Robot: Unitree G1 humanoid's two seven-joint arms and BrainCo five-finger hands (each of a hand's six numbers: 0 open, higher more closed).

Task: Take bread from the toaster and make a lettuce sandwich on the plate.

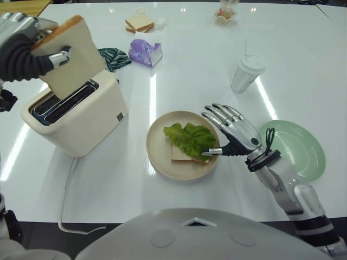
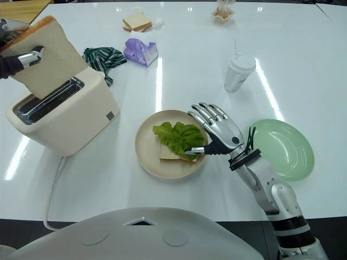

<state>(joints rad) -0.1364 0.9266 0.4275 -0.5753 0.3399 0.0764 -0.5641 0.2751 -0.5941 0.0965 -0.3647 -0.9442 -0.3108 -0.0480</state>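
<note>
Right robot hand (image 1: 237,132): placed at the plate's right rim. Its fingers are spread open and its thumb tip is held above the lettuce edge. Nothing is gripped.
Plate (image 1: 157,143): set on the counter (image 1: 190,76) near the front edge, just left of the right robot hand.
Sandwich base: a bottom slice (image 1: 181,156) is laid flat on the plate and is covered by lettuce (image 1: 190,135). No top slice has been added.
Green plate (image 1: 306,151): seen beside the right wrist, on its outer side.
Toaster (image 1: 87,122): stood to the left of the plate, with its slots angled away and its cord (image 1: 68,187) trailed toward the front edge.
Bread slice (image 1: 73,57): held tilted above the toaster, with its lower corner at the slot and its long axis rising steeply.
Left robot hand (image 1: 24,46): closed on the bread slice at its upper left edge.
Key relation: the plate lies to the right of the held slice and nearer the robot. The left robot hand carries the slice, though the right one is closer to the plate. It is judged that the slice must be turned flat over the lettuce.
Background: a lidded cup (image 1: 246,73), a striped cloth (image 1: 115,57), a purple packet (image 1: 145,52) and spare bread (image 1: 140,23) are seen farther back.
</note>
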